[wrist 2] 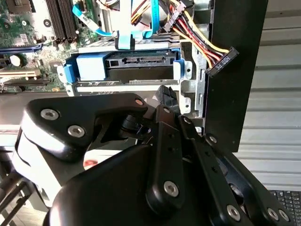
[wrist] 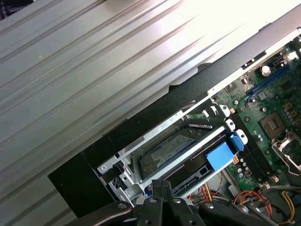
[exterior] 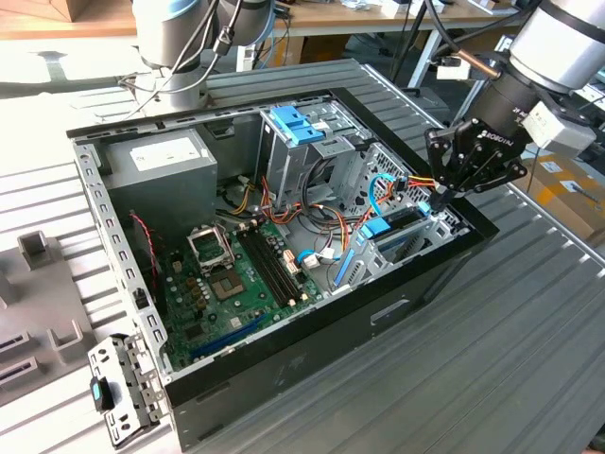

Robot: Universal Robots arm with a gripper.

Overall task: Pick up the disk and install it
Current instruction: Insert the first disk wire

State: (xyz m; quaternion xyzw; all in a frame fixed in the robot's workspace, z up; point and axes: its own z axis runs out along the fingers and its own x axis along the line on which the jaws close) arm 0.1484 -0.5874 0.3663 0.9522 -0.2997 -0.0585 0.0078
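Disk [wrist 2: 141, 61] is slotted in the drive cage [wrist 2: 189, 87] at the case's [exterior: 312, 350] 3 o'clock in the exterior view. A blue cable [wrist 2: 123, 40] and a loose power plug [wrist 2: 222, 61] crowd its connector end. Claw [exterior: 441, 197] hovers just above, pinched closed on nothing.

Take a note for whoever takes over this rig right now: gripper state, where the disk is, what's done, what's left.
Gripper: looks shut, holding nothing, tip at the drive bay on the exterior view's right side of the open case.
Disk: lying in that bay between blue rails, connector edge exposed.
Done: disk picked up and put in the bay.
Left: full seating cannot be confirmed; a black power plug hangs loose beside the bay.
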